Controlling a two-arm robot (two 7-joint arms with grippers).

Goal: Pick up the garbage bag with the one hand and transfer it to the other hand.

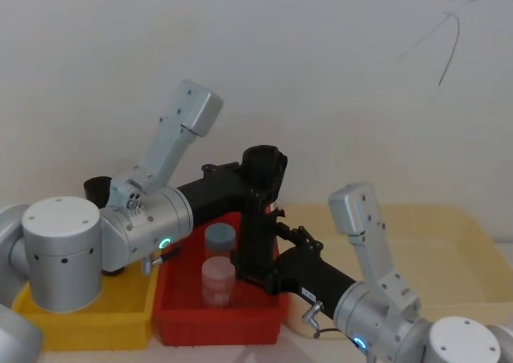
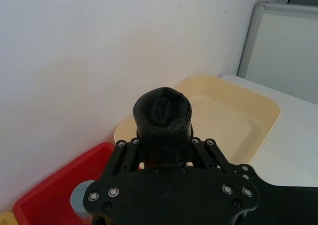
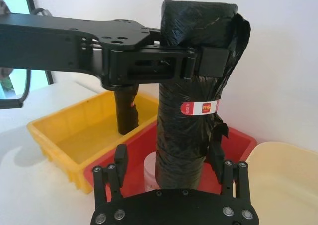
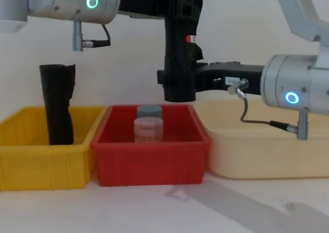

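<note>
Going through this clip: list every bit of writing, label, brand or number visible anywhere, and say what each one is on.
Red-and-white sticker around the garbage bag: it has printed characters, too blurred to read.
Small white label on the body of the right gripper: too small to read.
Nothing else in these views carries text that I can make out.

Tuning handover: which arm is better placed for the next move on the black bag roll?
Right. The right gripper, open, flanks the lower end of the wrinkled black cylindrical garbage bag roll; the left gripper clamps its top.
</note>
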